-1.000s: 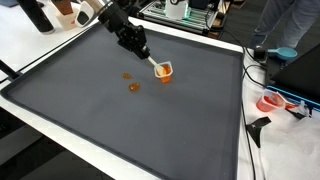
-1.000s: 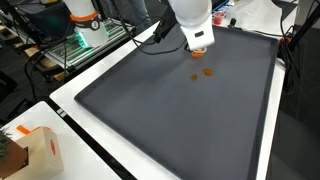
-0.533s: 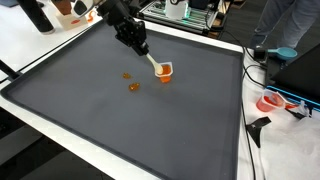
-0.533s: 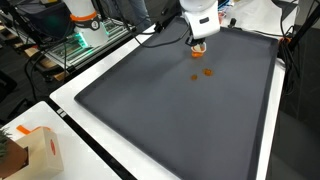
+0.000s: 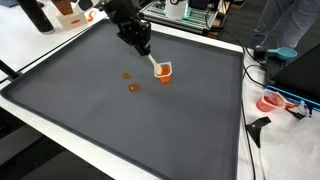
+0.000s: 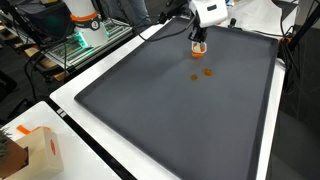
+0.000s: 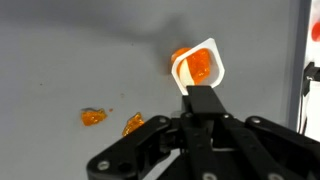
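— Whereabouts of the white cup (image 7: 200,66)?
— On the grey mat (image 5: 150,130), toward the far edge. Mouth tipped up at the wrist camera, orange filling inside. Sitting right at the tip of the spoon in the gripper (image 7: 200,93).
— And the fingers?
— Drawn together, going by the wrist view. Pinching the handle of a white spoon, its bowl dipped into the cup.
— Biggest worry from here?
— Spilling, most likely. Already two orange bits (image 7: 93,117) loose on the mat, well clear of the cup. With any tilt or jerk, probably more of the same over the rim.
— And clamped on that thin handle?
— Could buckle or slip free under a hard squeeze. Looks light, so easily dropped or flipped.
— And the cup, not clamped?
— Liable to get shoved or toppled by a sideways nudge. Also hard to judge from the second exterior view, with the cup partly hidden by the fingers.
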You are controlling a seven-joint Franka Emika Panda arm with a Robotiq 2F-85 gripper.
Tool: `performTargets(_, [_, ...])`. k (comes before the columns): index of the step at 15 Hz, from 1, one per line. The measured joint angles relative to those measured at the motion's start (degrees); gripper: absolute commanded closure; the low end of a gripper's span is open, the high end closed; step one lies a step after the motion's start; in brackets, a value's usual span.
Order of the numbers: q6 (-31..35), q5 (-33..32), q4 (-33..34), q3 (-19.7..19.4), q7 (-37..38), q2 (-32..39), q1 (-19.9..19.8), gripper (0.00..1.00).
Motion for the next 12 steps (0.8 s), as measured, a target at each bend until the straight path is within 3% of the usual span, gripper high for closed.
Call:
performTargets(4, [0.84, -2.90, -0.82, 0.36, 1.92, -1.20, 1.28, 0.97])
performTargets(12, [-0.31, -1.94, -1.11, 1.33, 0.11, -0.33, 0.81, 0.97])
